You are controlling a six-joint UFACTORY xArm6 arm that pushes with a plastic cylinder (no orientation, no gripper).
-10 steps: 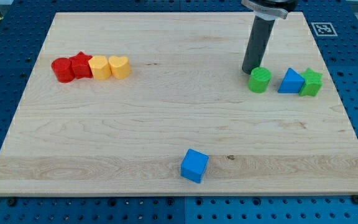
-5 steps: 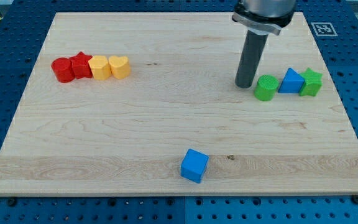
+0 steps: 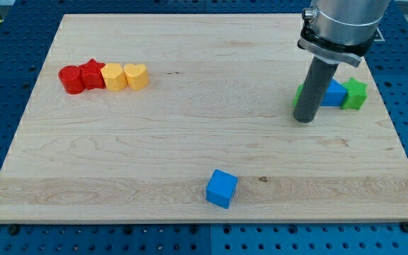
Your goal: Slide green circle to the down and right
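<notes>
The green circle [image 3: 298, 94] sits at the view's right and is mostly hidden behind my rod. Only a green sliver shows at the rod's left edge. It lies right next to the blue triangle [image 3: 336, 95], which touches a green star [image 3: 356, 94]. My tip [image 3: 303, 120] rests on the board just below the green circle, toward the view's bottom. Whether it touches the circle cannot be told.
A red circle [image 3: 69, 79], a red star [image 3: 91, 74], a yellow block [image 3: 112, 76] and a yellow heart [image 3: 137, 75] form a row at the upper left. A blue cube [image 3: 222, 188] lies near the board's bottom edge. A marker tag [image 3: 366, 32] sits at the top right corner.
The green circle slid right and slightly down, up against the blue triangle. My tip went from its upper left, round its left side, to just below it.
</notes>
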